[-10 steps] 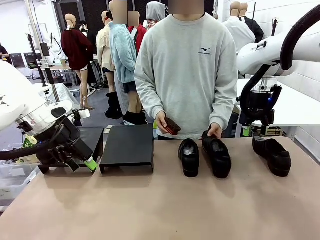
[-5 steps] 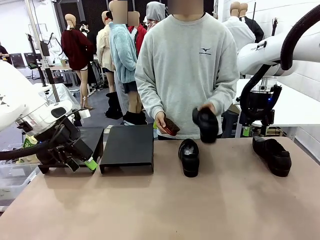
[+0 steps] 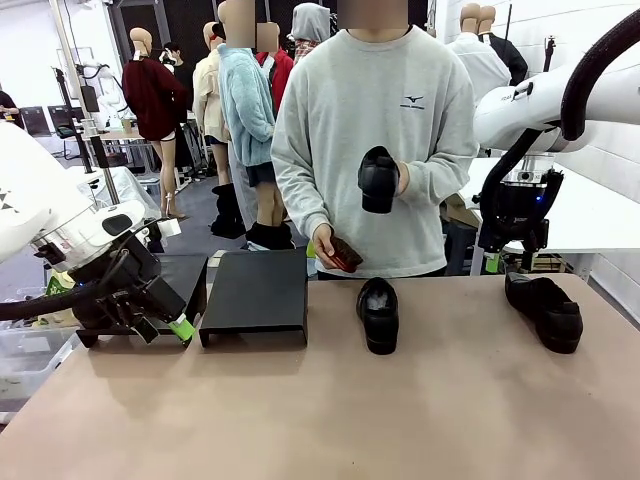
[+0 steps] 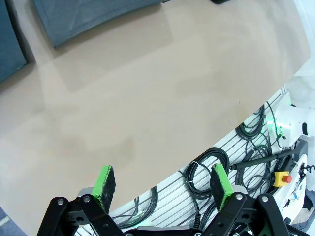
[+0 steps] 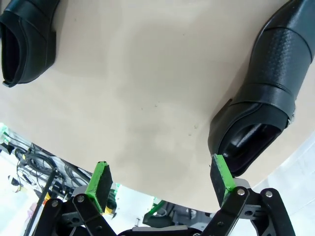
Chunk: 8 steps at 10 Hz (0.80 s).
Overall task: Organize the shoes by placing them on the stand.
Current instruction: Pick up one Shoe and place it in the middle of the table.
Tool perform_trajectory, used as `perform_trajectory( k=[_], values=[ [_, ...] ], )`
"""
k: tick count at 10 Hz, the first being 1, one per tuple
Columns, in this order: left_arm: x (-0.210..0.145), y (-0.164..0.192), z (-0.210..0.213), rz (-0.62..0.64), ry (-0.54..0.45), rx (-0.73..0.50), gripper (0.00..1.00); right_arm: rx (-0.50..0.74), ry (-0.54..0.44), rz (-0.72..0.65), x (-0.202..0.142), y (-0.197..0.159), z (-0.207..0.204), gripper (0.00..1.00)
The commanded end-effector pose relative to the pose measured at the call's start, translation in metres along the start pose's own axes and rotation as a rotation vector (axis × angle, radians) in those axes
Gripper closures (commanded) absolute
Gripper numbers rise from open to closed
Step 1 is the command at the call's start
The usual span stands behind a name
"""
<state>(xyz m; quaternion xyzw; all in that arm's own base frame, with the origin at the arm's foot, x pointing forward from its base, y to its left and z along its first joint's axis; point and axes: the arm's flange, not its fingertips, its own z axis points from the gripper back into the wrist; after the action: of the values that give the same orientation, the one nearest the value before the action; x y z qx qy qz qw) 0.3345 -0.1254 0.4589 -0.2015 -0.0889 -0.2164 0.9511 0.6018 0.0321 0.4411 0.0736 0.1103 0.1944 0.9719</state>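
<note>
Two black glossy shoes lie on the tan table: one in the middle [image 3: 378, 313], heel toward me, and one at the right [image 3: 545, 310]. The person holds a third shoe [image 3: 378, 180] at chest height in one hand and a small brown object [image 3: 343, 252] in the other. The black stand [image 3: 257, 293] sits left of centre. My left gripper [image 3: 175, 325] hangs open low at the table's left edge, its jaws [image 4: 162, 184] apart over bare tabletop. Above the far right edge my right gripper [image 3: 512, 258] is open [image 5: 161, 179]; the right shoe [image 5: 266, 98] lies just beyond one finger, the middle shoe [image 5: 27, 39] farther off.
A second black stand [image 3: 190, 275] sits behind my left gripper. A corner of the stand [image 4: 98, 14] shows at the top of the left wrist view. Cables [image 4: 211, 162] hang below the table edge. A clear bin [image 3: 25, 360] stands at the left.
The person has picked one shoe up off the table beside the middle shoe and raised it to chest height. Both arms and the other shoes have stayed put.
</note>
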Motion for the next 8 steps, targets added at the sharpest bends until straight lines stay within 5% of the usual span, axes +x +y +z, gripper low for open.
perform_trajectory(
  k=[1, 8],
  values=[
    [-0.002, 0.001, 0.001, 0.011, 0.003, -0.009, 0.0, -0.04, -0.064, -0.103, -0.019, -0.001, -0.011, 0.0],
    [-0.002, 0.001, 0.001, 0.011, 0.003, -0.009, 0.0, -0.095, -0.095, -0.271, -0.023, -0.035, -0.048, 0.0]
  ],
)
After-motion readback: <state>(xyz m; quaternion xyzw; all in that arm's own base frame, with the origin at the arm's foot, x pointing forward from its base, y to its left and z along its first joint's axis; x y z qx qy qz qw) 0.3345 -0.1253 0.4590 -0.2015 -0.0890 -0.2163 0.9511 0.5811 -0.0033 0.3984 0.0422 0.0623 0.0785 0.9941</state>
